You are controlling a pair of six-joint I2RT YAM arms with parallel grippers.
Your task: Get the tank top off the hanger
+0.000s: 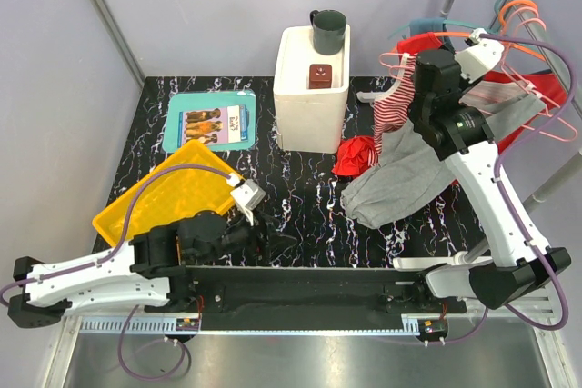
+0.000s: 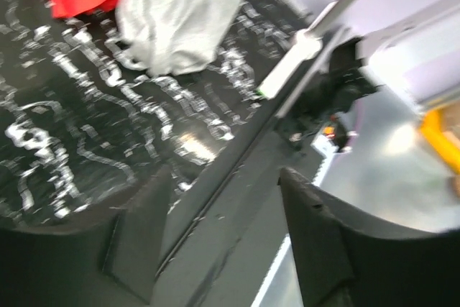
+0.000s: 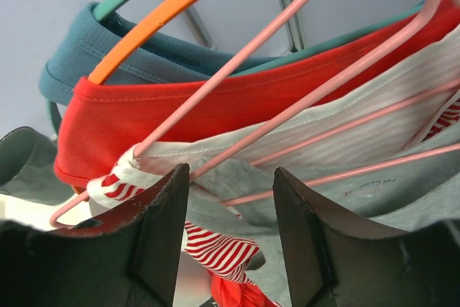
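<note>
Several hangers (image 3: pixel 165 25) crowd the spread right end effector (image 3: pixel 230 177) — pink hanger (image 3: pixel 230 65) nearest; left end effector (image 2: pixel 224 177) gapes too.

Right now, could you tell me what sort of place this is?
Likely a lab test cell: robot arms bolted to a marbled table, plain panel walls, clothes on hangers.

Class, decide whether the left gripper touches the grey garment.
Apart. The left wrist view shows bare table between the left gripper and the grey garment.
</note>
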